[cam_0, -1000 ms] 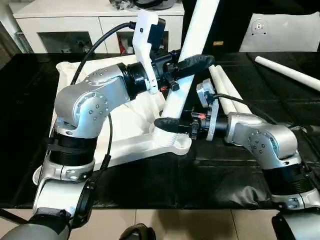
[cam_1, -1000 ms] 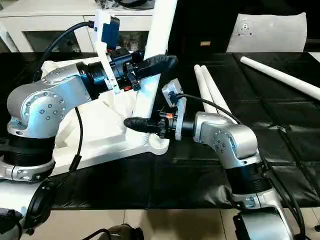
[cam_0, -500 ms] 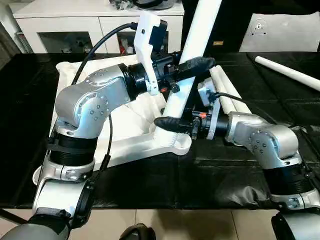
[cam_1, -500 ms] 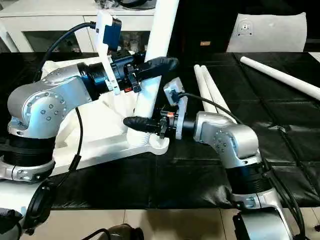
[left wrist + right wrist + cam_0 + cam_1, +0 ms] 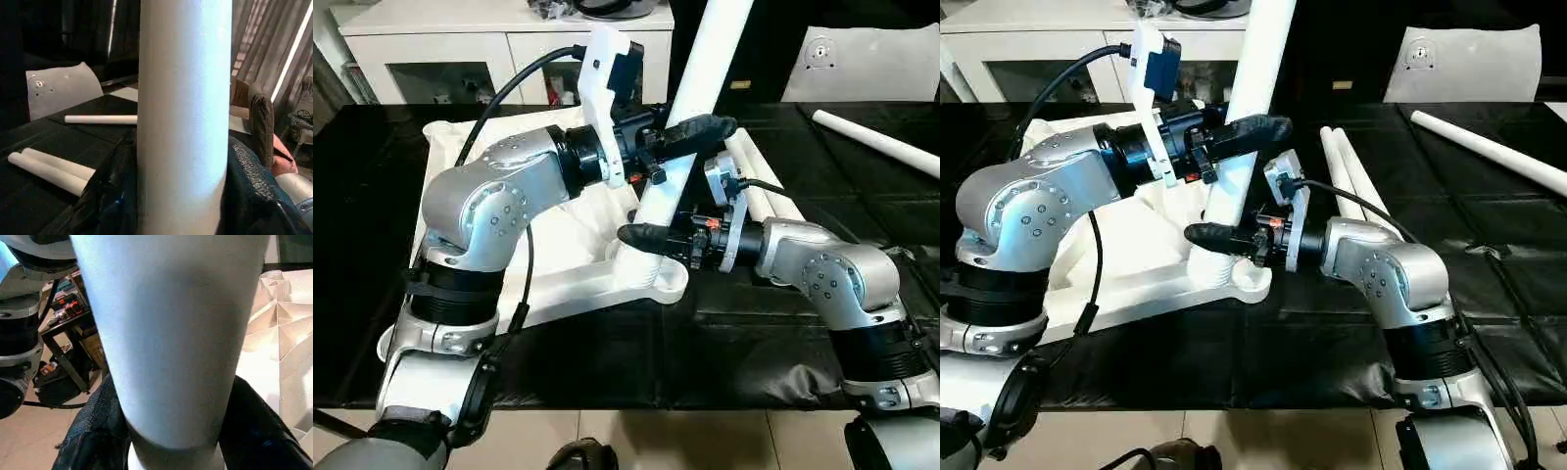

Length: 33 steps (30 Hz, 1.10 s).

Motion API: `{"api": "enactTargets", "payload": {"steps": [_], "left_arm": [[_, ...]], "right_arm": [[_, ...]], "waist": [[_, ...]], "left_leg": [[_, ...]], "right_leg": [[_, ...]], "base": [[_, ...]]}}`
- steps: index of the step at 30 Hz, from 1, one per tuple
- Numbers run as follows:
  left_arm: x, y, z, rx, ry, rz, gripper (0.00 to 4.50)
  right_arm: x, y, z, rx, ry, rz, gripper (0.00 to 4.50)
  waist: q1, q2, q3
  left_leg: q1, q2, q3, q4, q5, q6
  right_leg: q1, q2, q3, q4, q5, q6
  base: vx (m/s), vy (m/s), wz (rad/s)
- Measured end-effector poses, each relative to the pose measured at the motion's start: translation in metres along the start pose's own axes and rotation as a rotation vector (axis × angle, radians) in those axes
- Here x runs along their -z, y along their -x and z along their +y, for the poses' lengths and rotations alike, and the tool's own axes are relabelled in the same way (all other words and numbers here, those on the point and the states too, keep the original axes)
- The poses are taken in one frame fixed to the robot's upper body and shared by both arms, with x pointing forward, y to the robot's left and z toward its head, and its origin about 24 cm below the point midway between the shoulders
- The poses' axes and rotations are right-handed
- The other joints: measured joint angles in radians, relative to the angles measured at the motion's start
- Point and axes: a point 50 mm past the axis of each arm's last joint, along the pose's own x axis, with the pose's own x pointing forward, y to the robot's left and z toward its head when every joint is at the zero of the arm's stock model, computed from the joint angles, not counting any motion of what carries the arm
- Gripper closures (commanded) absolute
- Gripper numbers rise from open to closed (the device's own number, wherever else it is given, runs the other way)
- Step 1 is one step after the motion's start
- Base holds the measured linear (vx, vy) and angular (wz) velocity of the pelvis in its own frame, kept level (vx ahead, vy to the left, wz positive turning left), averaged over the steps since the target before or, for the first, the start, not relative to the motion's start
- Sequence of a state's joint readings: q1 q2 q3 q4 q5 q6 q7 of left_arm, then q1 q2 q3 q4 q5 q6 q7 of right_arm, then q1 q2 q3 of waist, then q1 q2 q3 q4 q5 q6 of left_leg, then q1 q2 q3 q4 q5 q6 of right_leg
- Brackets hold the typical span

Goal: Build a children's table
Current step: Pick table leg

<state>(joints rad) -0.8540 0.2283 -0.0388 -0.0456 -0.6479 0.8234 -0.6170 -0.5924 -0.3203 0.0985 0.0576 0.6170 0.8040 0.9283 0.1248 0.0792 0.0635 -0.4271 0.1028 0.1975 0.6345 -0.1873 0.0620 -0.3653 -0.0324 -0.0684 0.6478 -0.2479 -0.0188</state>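
— Leg [image 5: 690, 108] position?
— Stood tilted in the near corner socket of the upturned tabletop [image 5: 558, 284]. Clamped high by the left gripper [image 5: 690, 132], low by the right gripper [image 5: 651, 235]. Spare legs [image 5: 1356, 191] laid nearby.

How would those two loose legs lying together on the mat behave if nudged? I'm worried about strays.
The two loose legs look like smooth round tubes, so they would probably roll. The black mat seems soft and may slow them.

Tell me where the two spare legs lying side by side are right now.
In the left eye view, the two spare legs lie side by side on the black mat, just behind the right gripper, to the right of the upright leg in the tabletop.
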Motion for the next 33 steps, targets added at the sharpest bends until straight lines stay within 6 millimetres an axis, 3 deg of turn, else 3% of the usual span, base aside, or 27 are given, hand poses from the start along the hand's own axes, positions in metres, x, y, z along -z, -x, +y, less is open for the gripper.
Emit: {"api": "enactTargets", "payload": {"steps": [8,9,10,20,29,33], "left_arm": [[0.000,0.001,0.003,-0.034,0.032,-0.007,2.71],[0.000,0.001,0.003,-0.037,0.034,-0.010,2.15],[-0.001,0.002,0.003,-0.036,0.040,-0.016,2.01],[-0.010,0.003,-0.001,-0.044,0.137,-0.112,1.97],[-0.006,0.013,-0.008,-0.059,0.064,-0.107,1.97],[0.003,0.010,-0.015,-0.036,-0.028,0.002,1.97]], "right_arm": [[0.000,-0.001,0.000,0.003,0.006,-0.008,2.56],[0.000,-0.001,0.000,0.004,0.008,-0.012,2.57],[0.000,-0.002,0.000,0.008,0.012,-0.019,2.57],[-0.003,-0.017,0.002,0.059,0.064,-0.118,2.58],[0.005,-0.033,0.008,0.079,0.064,-0.163,2.59],[0.015,-0.036,0.010,0.072,0.037,-0.151,2.59]], "waist": [[0.000,0.000,0.000],[0.000,0.000,0.000],[0.000,0.000,0.000],[-0.002,0.000,0.000],[-0.009,0.000,0.000],[-0.007,0.000,0.000]], "left_leg": [[0.000,0.000,0.000,0.000,0.000,0.000],[0.000,0.000,0.000,0.000,0.000,0.000],[0.000,0.000,0.000,0.000,0.000,0.000],[0.000,0.000,0.000,0.000,0.000,0.000],[0.000,0.000,0.000,0.000,0.000,-0.001],[0.000,0.000,0.000,0.000,0.000,-0.001]], "right_leg": [[0.000,0.000,0.000,0.000,0.000,0.000],[0.000,0.000,0.000,0.000,0.000,0.000],[0.000,0.000,0.000,0.000,0.000,0.000],[0.000,0.000,0.000,0.000,0.000,0.000],[0.000,0.000,0.000,0.000,0.001,0.000],[0.000,0.000,0.000,0.000,0.001,0.000]], "base": [[0.000,0.000,0.00],[0.000,0.000,0.00],[0.000,0.000,0.00],[0.000,0.000,0.00],[0.000,0.000,0.00],[0.000,0.000,0.00]]}}
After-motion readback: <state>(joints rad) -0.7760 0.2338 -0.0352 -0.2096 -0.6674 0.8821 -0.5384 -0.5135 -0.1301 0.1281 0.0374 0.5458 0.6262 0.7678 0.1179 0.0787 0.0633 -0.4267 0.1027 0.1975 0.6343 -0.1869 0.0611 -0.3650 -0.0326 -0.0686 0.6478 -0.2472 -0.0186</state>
